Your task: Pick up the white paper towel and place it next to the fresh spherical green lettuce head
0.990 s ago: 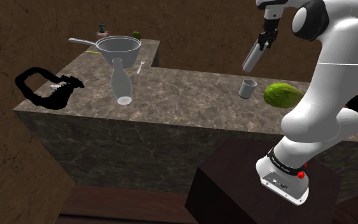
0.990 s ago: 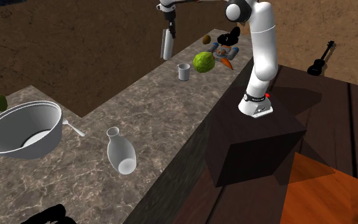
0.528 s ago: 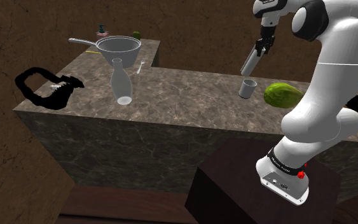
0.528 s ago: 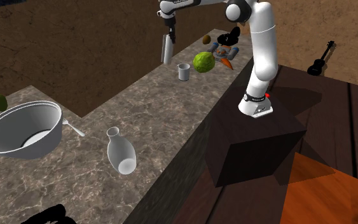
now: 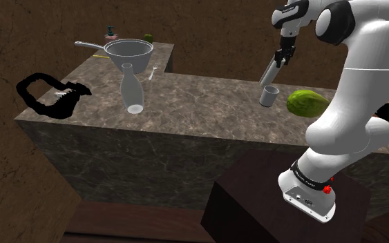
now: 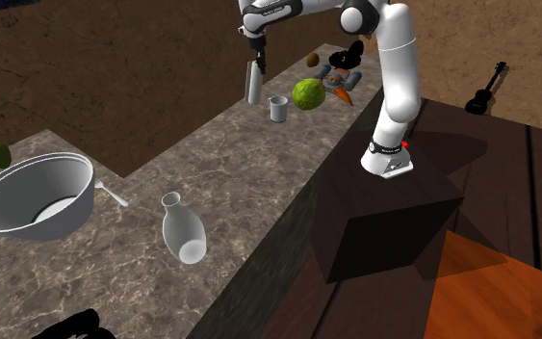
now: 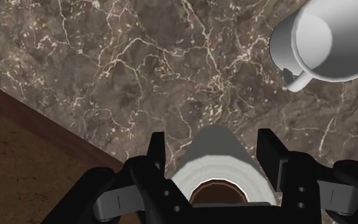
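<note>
Veined brown marble counter (image 5: pixel 206 96); we see the gripper (image 7: pixel 212 145) clasping a cylindrical white paper towel roll (image 7: pixel 217 167) between its fingers, off to one side of the smooth grey mug (image 7: pixel 323 41).

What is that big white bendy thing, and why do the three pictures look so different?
The white bendy thing is a robot arm. It stands on a dark box beside a stone counter. At its end is a black gripper with two fingers, a bit like a hand.

Two pictures come from cameras standing in the room, on different sides. The third comes from a camera on the hand itself, looking down past the fingers.

The gripper holds a paper towel roll in the air above the counter. On the counter are a mug, a green lettuce, a pale bottle and a big pan. The roll is meant to go beside the lettuce.
</note>
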Tool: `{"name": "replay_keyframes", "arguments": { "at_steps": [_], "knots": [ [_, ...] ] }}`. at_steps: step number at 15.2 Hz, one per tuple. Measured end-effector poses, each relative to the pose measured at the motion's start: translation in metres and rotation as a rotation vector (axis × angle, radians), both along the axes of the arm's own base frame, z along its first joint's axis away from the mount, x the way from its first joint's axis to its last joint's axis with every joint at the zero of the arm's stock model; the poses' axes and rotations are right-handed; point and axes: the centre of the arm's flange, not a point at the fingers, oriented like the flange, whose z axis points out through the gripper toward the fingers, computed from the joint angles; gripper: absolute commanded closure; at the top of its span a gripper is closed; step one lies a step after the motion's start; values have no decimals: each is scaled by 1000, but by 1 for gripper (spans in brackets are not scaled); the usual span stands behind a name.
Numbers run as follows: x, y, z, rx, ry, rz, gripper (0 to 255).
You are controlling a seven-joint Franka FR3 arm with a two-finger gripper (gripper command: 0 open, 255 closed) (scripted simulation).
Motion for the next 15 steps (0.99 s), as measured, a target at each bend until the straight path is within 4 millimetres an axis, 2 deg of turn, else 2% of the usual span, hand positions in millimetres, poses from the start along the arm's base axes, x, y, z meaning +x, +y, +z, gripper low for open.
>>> {"name": "replay_keyframes", "arguments": {
  "at_steps": [6,7,13,15],
  "knots": [
    [0,0,-4,0,0,0,255],
    [0,0,-4,0,0,0,0],
    [0,0,-4,0,0,0,0],
    [5,-2,12,-1,-1,0,0]
  ]
}}
